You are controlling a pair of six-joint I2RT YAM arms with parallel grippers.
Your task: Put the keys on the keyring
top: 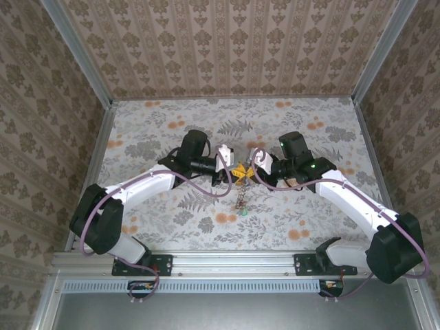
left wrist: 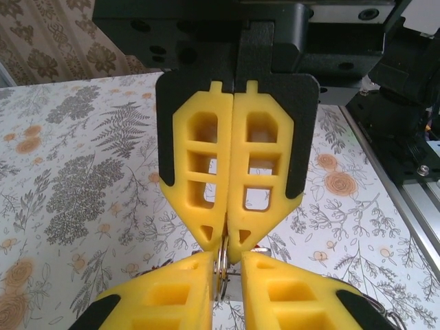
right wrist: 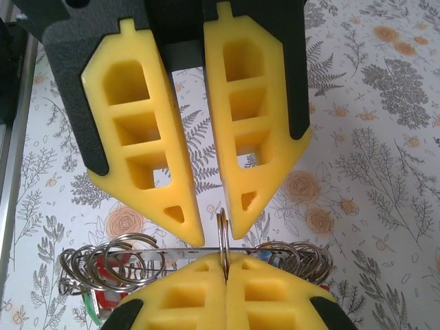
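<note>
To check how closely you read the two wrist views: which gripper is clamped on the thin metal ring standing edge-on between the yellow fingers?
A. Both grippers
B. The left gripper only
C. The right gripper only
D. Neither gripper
B. The right gripper has its yellow fingertips pressed together on the thin metal ring, while the left gripper stands with its fingers apart around the ring's upper edge, daylight showing on both sides.

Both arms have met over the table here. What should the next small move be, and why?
Probably close the left gripper on the ring. The right gripper has its jaws shut on that thin ring, seen edge-on, while the left jaws stand open on either side of it, not yet gripping. Small rings hang bunched on a wire just beside.
</note>
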